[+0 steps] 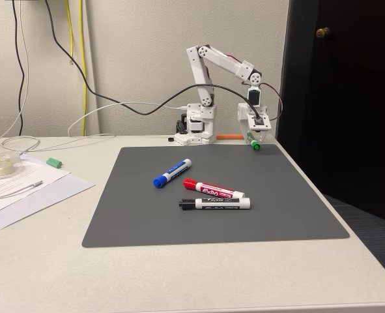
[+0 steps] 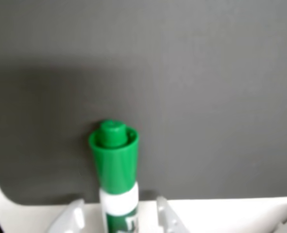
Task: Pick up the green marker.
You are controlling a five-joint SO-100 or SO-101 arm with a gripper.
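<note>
- While the pincer (image 1: 255, 138) sits low at the far right corner of the dark mat (image 1: 212, 222), the green marker (image 1: 253, 142) lies between its fingers, so the step in hand looks like securing the grasp and then lifting.
- In the wrist view the green marker (image 2: 115, 174) runs up the middle of the picture from the bottom edge, cap end pointing toward the camera, with a pale finger (image 2: 69, 218) on its left and another on its right.
- Each finger stands just beside the white barrel; I cannot tell from either view whether they already press it or are a touch apart, so the state of the pincer is uncertain.
- To do this well, I judge the squeeze should land on the barrel below the cap, where the sides are straight, and be firm before any rise; a round, smooth barrel may roll or slip out of a loose hold.
- A straight upward lift looks safest, keeping the marker level so the cap end does not drag on the mat.
- In the fixed view the marker's green tip pokes out below the pincer, touching or nearly touching the mat.
- Three other markers, the blue marker (image 1: 172, 173), the red marker (image 1: 213, 190) and the black marker (image 1: 215, 204), lie well apart from it near the mat's middle on the worktop (image 1: 62, 261), so they should not interfere.
</note>
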